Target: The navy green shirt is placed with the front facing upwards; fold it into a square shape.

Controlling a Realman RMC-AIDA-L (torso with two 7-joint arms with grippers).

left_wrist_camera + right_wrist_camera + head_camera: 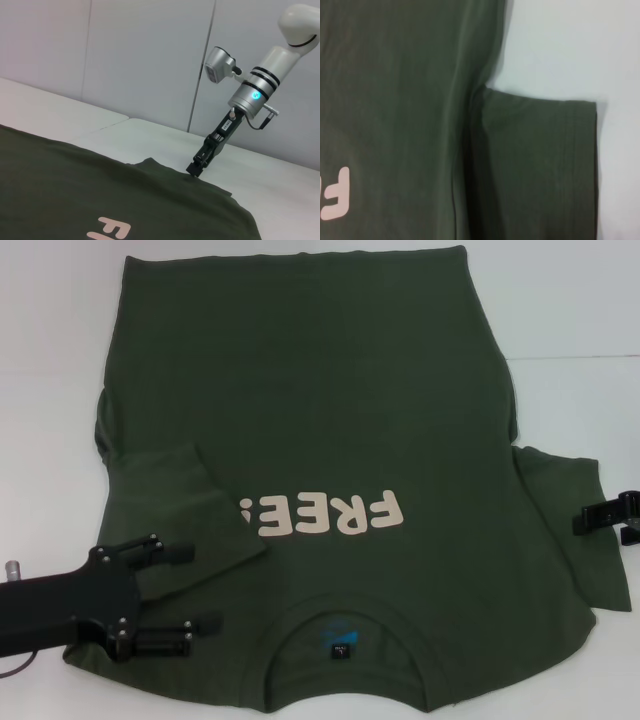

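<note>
Left end effector (190, 602) is held open over the folded-in left sleeve of the navy green shirt (330, 440), which is spread face-up on the tabletop (50, 340). Right end effector (612, 513) is poised at the flat right sleeve; its grip cannot be told. Folding that sleeve inward is judged next.

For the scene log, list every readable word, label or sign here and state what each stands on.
"FREE!" – cream lettering on the chest of the navy green shirt, upside down in the head view, its last characters partly covered by the folded-in sleeve.
Blue inner label in the collar – too blurred to read.
Small dark tag below it – too small to read.
No readable text on either end effector.
</note>
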